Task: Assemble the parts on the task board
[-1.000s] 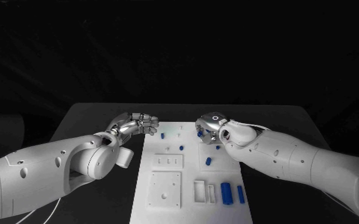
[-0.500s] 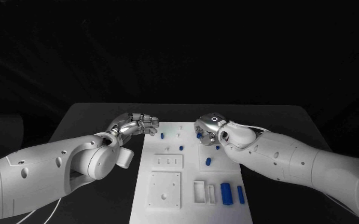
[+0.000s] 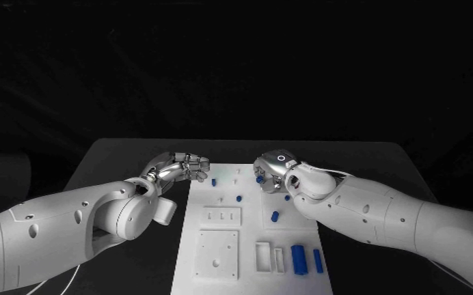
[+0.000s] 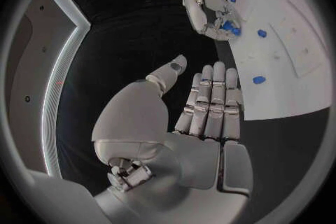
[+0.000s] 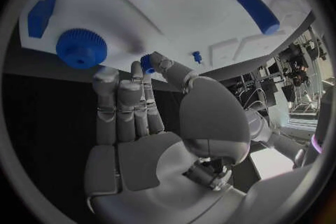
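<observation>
The silver right hand (image 3: 275, 171) pinches a small blue round part (image 5: 146, 61), mostly hidden behind its fingertips (image 5: 158, 59), over the white rectangular task board (image 3: 232, 240). The silver left hand (image 3: 180, 167) holds nothing, fingers straight and together just beside the board's edge.

A lab: black table (image 3: 118, 155), equipment racks (image 5: 297, 70) behind.

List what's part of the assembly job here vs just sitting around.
Job:
- task board
- blue parts on it, e.g. the pair at its near right corner
- blue gear near the right hand's fingertips
- right hand
- left hand

Lying about:
- black table only
</observation>
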`<state>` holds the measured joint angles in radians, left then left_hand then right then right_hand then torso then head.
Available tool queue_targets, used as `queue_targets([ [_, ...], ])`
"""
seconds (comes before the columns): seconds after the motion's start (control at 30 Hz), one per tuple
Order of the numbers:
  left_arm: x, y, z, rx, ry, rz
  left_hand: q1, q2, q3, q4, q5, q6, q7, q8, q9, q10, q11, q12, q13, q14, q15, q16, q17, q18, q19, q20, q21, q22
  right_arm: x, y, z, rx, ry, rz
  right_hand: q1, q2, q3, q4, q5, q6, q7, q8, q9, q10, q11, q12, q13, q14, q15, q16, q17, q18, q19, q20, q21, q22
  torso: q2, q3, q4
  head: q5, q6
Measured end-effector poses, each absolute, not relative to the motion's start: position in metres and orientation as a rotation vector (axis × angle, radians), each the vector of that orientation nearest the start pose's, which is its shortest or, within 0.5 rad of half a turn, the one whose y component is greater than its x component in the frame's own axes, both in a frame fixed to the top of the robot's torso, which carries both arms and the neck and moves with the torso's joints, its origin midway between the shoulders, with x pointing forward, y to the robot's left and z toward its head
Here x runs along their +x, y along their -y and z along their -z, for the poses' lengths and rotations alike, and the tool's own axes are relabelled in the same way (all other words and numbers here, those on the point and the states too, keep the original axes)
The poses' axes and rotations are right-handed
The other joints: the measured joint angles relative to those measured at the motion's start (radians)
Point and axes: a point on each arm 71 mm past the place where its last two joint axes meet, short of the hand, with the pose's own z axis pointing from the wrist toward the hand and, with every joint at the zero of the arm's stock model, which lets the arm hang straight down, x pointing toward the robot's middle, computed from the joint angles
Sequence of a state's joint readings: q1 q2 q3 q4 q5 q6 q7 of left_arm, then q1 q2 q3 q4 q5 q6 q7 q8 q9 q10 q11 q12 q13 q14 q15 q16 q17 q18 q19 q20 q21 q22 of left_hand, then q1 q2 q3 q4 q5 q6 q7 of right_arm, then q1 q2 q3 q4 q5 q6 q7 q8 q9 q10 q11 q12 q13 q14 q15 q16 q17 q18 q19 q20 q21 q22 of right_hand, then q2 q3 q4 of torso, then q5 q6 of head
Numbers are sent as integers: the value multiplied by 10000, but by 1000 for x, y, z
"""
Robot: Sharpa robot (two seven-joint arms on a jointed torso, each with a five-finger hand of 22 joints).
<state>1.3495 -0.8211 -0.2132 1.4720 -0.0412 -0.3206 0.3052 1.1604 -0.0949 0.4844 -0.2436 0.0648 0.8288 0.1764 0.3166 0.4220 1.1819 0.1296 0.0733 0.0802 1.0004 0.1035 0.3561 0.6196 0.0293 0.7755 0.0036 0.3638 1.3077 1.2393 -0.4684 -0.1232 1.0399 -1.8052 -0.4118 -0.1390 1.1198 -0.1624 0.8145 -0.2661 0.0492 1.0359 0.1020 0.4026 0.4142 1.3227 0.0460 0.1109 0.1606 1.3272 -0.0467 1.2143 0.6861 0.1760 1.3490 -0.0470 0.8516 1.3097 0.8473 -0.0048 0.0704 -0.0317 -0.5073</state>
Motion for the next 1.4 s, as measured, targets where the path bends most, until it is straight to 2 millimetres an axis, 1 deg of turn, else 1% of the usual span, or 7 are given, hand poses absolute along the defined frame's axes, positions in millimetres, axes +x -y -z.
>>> queue_targets([
  [0.3,504,-217,176,-10250,-15592,13839,0,0,26,-26,0,0,0,0,-1,0,0,0,1,0,0,0,2,-2,0,0,0,-1,556,124,199,-4539,-14257,-3315,-9,-11,71,16,-30,11,-12,-1,0,-3,0,-1,14,-13,-15,36,-26,-2,-30,-30,53,0,16,-6,-8,32,84],
  [0.33,504,-217,176,-10251,-15593,13839,0,0,26,-26,0,0,0,0,-1,0,0,0,1,0,0,0,8,-1,0,0,0,-1,556,122,199,-4536,-14200,-3300,-9,-11,87,31,-37,19,-21,-2,0,-3,0,-1,19,-16,-17,36,-27,-93,-42,-42,54,0,17,-9,-7,35,96],
  [0.47,504,-217,176,-10251,-15595,13837,0,0,26,-26,0,0,0,0,-2,0,0,0,1,0,0,-2,9,-3,0,0,0,-1,555,113,197,-4564,-13909,-3217,-14,-17,156,64,-57,69,-37,-18,0,33,-36,-8,37,-19,-21,77,-38,-106,-56,-56,116,0,25,-12,-2,55,135],
  [0.67,504,-216,176,-10243,-15604,13846,0,0,26,-26,0,0,0,0,8,1,0,0,1,0,0,-39,8,24,0,0,0,-2,556,101,195,-4651,-13525,-3077,57,-158,275,164,-27,70,-36,-33,0,55,-13,-11,83,-20,-22,102,-65,-109,-56,-56,158,0,35,-22,5,74,192],
  [0.73,504,-214,176,-10229,-15619,13870,0,1,26,-26,0,0,0,0,8,1,0,0,1,0,0,-39,9,100,1,1,0,-3,557,98,194,-4676,-13412,-3027,57,-159,318,206,-27,72,-34,-36,0,58,-10,-30,83,-20,-23,123,-64,-109,-56,-56,158,0,40,-24,5,83,212],
  [1.0,504,-211,175,-10194,-15644,13928,1,1,52,-52,0,0,0,0,7,1,0,0,1,0,0,-39,18,99,1,1,0,-3,556,84,192,-4777,-13077,-3042,31,-266,373,262,-27,94,-12,-3,0,110,-31,-40,115,-39,-42,123,-75,-110,-55,-55,197,0,52,-43,26,115,248],
  [1.4,505,-206,173,-10118,-15656,14033,1,1,52,-52,0,0,0,0,7,1,1,0,1,0,0,-39,27,93,1,1,38,3,564,83,192,-4770,-12917,-2698,32,-343,413,247,-28,126,-42,-2,0,110,-31,-77,122,-50,-54,165,-85,-110,-56,-56,196,0,82,-87,43,171,290],
])
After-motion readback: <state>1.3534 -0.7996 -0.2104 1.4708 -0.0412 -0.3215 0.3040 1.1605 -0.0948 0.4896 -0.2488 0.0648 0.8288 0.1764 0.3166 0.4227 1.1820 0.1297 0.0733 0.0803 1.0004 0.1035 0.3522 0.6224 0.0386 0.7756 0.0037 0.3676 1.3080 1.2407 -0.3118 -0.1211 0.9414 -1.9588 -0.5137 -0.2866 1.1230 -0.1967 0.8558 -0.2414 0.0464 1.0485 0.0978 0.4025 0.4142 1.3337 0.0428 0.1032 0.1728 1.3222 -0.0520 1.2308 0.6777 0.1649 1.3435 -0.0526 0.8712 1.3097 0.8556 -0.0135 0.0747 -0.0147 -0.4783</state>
